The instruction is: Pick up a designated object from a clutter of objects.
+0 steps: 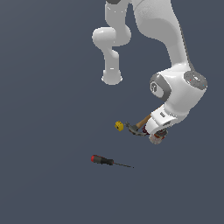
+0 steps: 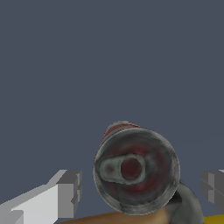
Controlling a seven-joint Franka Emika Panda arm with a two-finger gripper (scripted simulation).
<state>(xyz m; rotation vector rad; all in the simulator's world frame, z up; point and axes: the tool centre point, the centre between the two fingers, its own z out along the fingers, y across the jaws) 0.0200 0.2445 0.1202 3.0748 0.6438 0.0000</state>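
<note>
The can (image 2: 135,168) has a white and red label and a dark grey metal top. In the wrist view it lies between my two fingers (image 2: 70,192), with a gap on each side. My gripper (image 2: 142,191) is open around it. In the exterior view the gripper (image 1: 157,136) is low over the floor, and only a bit of the can (image 1: 156,139) shows under it. The wooden-handled hammer (image 1: 138,124) lies right beside the can. The yellow block (image 1: 119,126) sits by the hammer's head. The dark red lump is hidden.
A red-and-black-handled screwdriver (image 1: 105,161) lies apart from the rest, nearer the exterior view's left. The hammer's handle (image 2: 122,216) and grey head (image 2: 189,205) lie close behind the can in the wrist view. The floor is plain dark grey.
</note>
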